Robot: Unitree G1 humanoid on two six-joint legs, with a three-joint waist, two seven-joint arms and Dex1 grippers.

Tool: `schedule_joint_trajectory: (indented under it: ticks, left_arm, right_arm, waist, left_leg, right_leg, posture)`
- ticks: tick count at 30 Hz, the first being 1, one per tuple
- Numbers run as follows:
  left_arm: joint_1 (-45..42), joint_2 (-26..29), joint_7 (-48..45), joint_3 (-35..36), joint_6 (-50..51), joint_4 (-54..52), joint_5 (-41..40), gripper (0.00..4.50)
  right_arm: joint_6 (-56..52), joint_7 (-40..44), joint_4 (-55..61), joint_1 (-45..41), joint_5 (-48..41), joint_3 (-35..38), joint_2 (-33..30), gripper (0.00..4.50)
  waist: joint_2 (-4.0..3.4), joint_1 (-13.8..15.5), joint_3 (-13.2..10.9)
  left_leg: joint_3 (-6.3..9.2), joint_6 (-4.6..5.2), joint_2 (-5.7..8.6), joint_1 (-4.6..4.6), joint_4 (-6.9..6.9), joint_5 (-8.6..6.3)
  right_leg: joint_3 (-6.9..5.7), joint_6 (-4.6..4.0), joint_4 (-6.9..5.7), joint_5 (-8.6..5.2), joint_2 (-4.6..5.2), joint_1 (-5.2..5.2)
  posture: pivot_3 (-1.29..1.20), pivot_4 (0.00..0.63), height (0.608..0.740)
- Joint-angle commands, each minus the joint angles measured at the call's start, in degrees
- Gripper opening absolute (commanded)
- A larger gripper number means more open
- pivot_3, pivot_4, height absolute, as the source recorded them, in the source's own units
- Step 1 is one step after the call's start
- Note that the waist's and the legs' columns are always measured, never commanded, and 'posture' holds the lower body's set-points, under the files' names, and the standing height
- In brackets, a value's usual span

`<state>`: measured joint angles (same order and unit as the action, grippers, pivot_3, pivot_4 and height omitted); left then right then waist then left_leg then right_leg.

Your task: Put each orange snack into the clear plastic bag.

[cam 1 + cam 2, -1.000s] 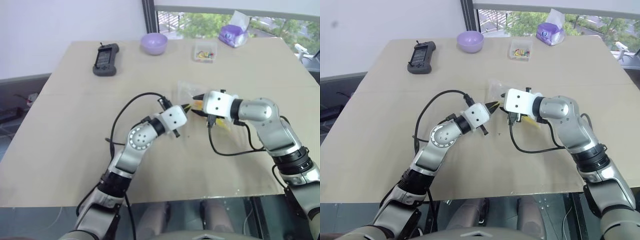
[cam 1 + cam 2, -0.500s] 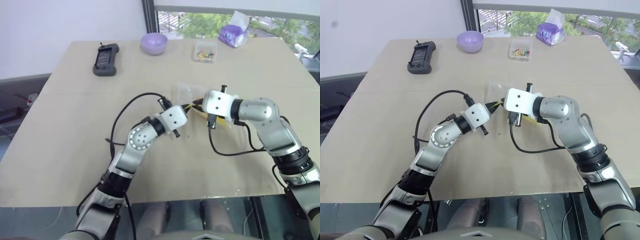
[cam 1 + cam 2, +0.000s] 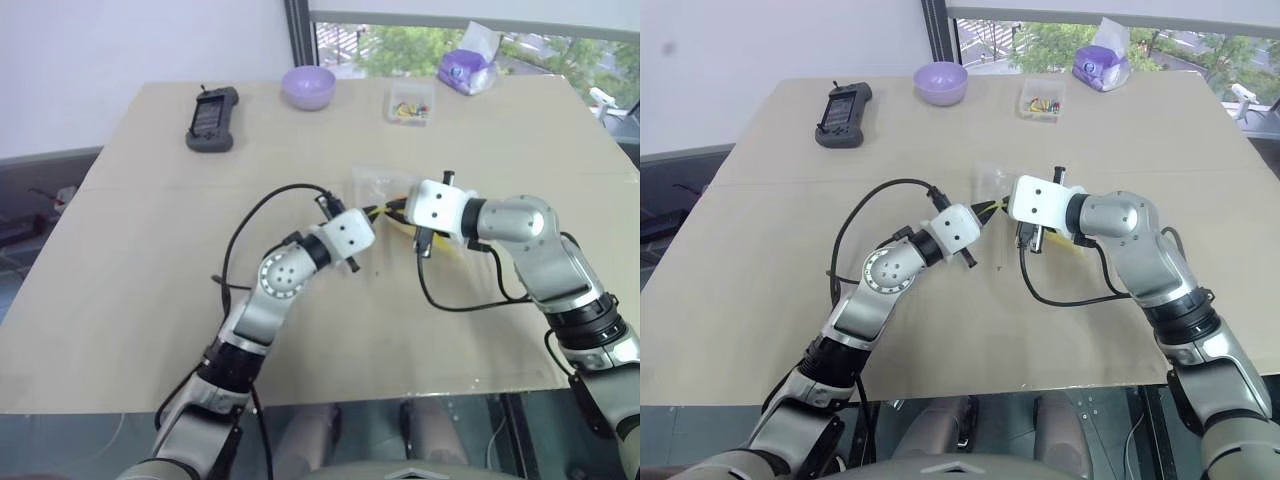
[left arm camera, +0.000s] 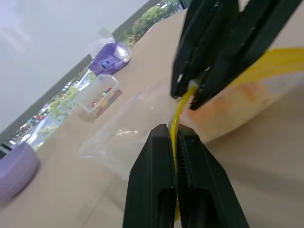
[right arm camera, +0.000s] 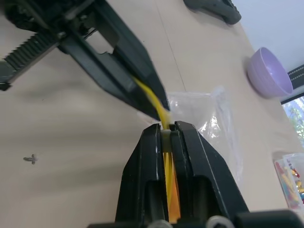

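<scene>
Clear plastic bag (image 5: 209, 118) mid-table, orange snack (image 4: 247, 107) inside.

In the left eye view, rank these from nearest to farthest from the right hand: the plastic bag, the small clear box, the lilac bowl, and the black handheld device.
1. clear plastic bag: pinched by the right hand at its yellow strip.
2. small clear box: straight beyond, at the far edge.
3. lilac bowl: far edge, more to the left.
4. black handheld device: far left.

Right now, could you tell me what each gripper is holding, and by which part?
Both the left gripper and the right gripper are shut on the clear plastic bag, each pinching its yellow zip strip.
</scene>
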<state>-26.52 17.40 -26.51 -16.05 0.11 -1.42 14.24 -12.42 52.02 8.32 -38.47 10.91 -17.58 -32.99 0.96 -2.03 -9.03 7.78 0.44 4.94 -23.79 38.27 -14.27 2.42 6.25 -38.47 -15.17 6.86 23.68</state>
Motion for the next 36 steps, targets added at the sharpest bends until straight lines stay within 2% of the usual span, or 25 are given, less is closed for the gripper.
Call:
schedule_joint_trajectory:
  ticks: [1, 18, 30, 36]
  left_arm:
    - [-0.82, 0.87, 2.91, 2.61, 1.02, 1.09, 1.3, 0.0]
    - [-2.37, 1.59, 7.57, 4.11, 3.46, 3.46, 2.94, 0.0]
    - [-4.69, 2.4, 9.9, 4.29, 3.54, 6.46, 2.98, 0.0]
    - [-6.45, 1.66, 9.65, 3.65, 2.02, 8.32, 2.16, 0.0]
  right_arm:
    - [-1.7, -0.29, 2.41, 0.96, 0.86, 1.79, -2.32, 0.18]
    - [-8.58, -1.57, 5.18, 4.25, 2.0, 2.53, -6.04, 0.18]
    - [-9.61, -2.12, 5.21, 9.67, 1.57, 7.05, -14.23, 0.18]
    - [-9.06, -3.65, 4.75, 8.46, 1.52, 8.25, -13.83, 0.18]
  waist:
    - [0.0, 0.01, 0.0]
    - [0.0, 0.12, 0.0]
    - [0.0, 0.32, 0.0]
    - [0.0, 0.35, 0.0]
  left_leg:
    - [0.0, 0.0, 0.0, 0.0, 0.0, 0.0]
    - [0.0, 0.0, 0.01, 0.0, 0.0, 0.0]
    - [-0.02, 0.0, 0.01, 0.0, 0.0, 0.0]
    - [-0.02, 0.0, 0.01, 0.0, 0.0, 0.0]
  right_leg:
    - [0.0, 0.0, 0.0, 0.0, 0.0, 0.0]
    - [0.0, 0.0, 0.0, 0.0, 0.0, 0.0]
    - [0.0, 0.0, 0.0, 0.0, 0.0, 0.0]
    - [0.0, 0.0, 0.0, 0.0, 0.01, -0.01]
  posture:
    - [0.0, 0.15, 0.74]
    - [0.0, 0.15, 0.74]
    - [0.0, 0.15, 0.74]
    - [0.0, 0.15, 0.74]
